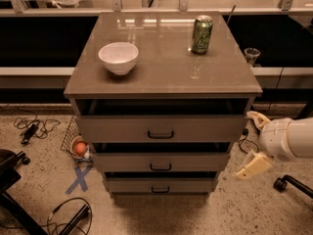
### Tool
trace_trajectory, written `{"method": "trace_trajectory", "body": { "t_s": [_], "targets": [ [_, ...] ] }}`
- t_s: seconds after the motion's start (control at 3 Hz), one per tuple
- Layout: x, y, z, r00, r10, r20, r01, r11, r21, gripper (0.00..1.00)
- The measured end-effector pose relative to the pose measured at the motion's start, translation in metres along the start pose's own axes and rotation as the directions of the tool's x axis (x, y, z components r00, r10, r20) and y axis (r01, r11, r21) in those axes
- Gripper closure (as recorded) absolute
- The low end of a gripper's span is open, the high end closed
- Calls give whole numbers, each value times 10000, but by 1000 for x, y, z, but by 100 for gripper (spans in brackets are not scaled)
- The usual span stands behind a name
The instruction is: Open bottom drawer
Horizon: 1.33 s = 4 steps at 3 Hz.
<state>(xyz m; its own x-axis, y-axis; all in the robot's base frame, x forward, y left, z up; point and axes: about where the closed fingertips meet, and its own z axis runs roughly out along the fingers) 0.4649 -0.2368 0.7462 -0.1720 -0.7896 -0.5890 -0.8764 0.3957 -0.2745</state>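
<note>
Bottom drawer (160,185) lowest of three, gripper (245,145) to its right — apart, fingers (254,164) spread

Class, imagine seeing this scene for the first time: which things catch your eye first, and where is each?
A grey-taupe three-drawer cabinet fills the centre, a white round bowl on its top at the left and a green drinks can at the back right. Right of it, level with the middle drawer, the robot's cream two-finger gripper hovers open, touching nothing. The short-fronted bottom drawer with its black bar handle sits lowest.
</note>
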Motion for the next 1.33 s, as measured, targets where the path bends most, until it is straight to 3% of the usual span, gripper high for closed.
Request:
{"method": "trace_trajectory", "body": {
  "t_s": [0.33, 1.0, 1.33],
  "targets": [
    [20, -27, 26, 9990, 324, 306, -363, 9899, 1367, 0],
    [24, -31, 38, 9994, 323, 130, -339, 9889, 1446, 0],
    [64, -25, 75, 9973, 728, -5, -720, 9880, 1367, 0]
  ]
}}
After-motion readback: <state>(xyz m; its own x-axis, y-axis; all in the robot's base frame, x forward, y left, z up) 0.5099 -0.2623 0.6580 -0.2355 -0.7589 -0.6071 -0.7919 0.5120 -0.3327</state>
